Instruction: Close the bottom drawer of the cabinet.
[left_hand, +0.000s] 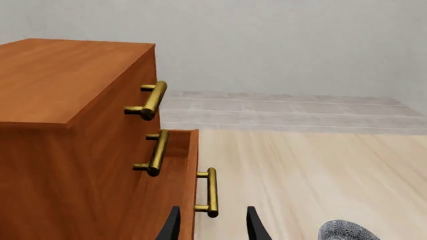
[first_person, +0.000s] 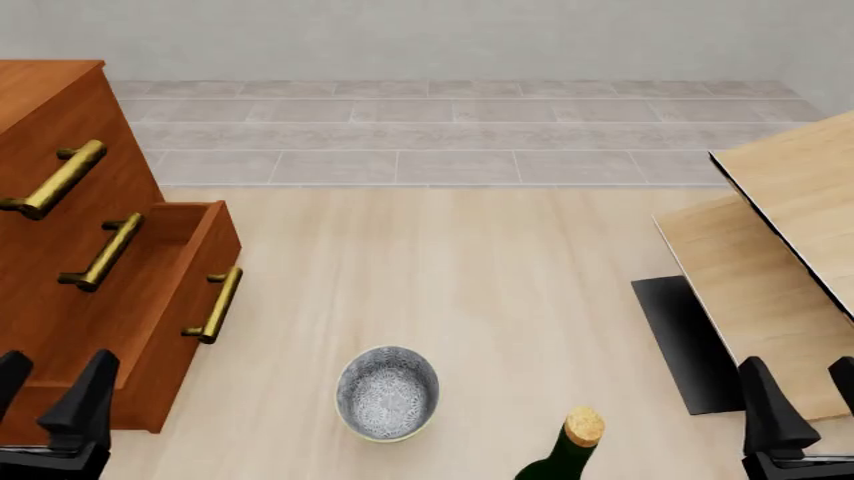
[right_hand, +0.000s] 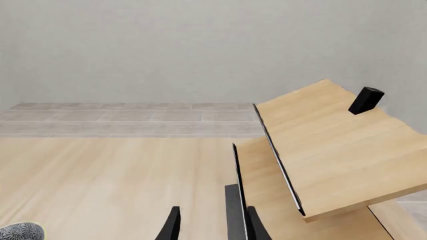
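Observation:
The cabinet (first_person: 47, 105) stands at the table's left, reddish-brown with brass bar handles. Its bottom drawer (first_person: 167, 385) is pulled out well past the two upper drawers, brass handle (first_person: 216, 305) facing right. My left gripper (first_person: 47, 395) hovers open at the near left, just in front of the drawer's near end and apart from it. In the left wrist view the bottom drawer (left_hand: 180, 185) and its handle (left_hand: 211, 192) lie just beyond the open left gripper (left_hand: 213, 229). My right gripper (first_person: 805, 400) is open at the near right, holding nothing, and the right wrist view shows the right gripper (right_hand: 213, 227) the same way.
A speckled grey bowl (first_person: 387, 392) sits near the middle front. A corked green bottle (first_person: 571, 448) stands at the near edge. Pale wooden boards (first_person: 787, 230) tilt over a dark mat (first_person: 683, 345) at the right, with a small black block (right_hand: 365, 100) on the upper board.

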